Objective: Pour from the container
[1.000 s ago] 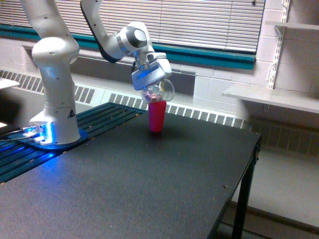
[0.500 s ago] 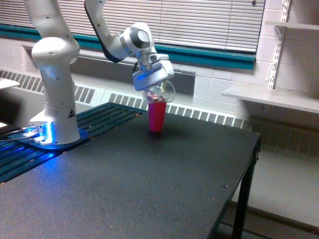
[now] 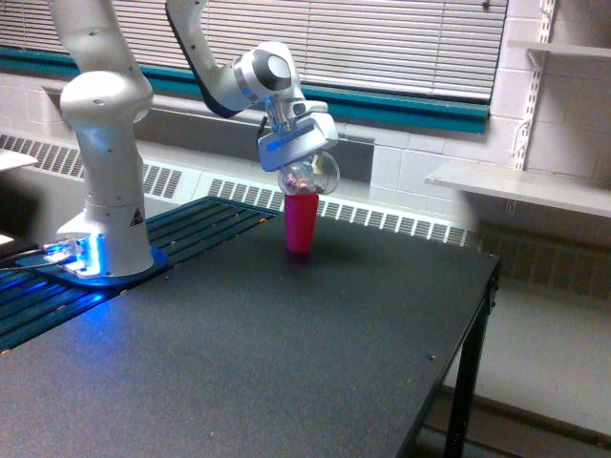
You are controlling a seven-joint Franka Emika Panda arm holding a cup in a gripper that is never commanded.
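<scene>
Holding the container [image 3: 307, 175], your gripper [image 3: 298, 156] hangs over the far part of the black table [image 3: 286, 353]. The fingers are clamped on the clear plastic vessel, which lies tipped well over on its side, its round end showing toward the exterior view's right. Small pinkish pieces show through its wall, low down, near the side that faces the pink cup [image 3: 301, 221].

That opaque pink cup stands upright on the table straight beneath the gripper. The container's lower edge sits at the cup's rim; you cannot tell from this view whether the two touch or are just apart, and whether any pieces are passing between them is too small to make out.

Behind the gripper, the white arm [image 3: 215, 72] bends back toward the exterior view's left, where its base [image 3: 107, 205] stands at the table's edge with a blue light glowing at its foot. Beyond the gripper a radiator grille [image 3: 382, 221] runs along the wall, with window blinds [image 3: 401, 38] above it. Well off to the exterior view's right of the gripper, a white shelf [image 3: 525, 186] juts from the block wall.
</scene>
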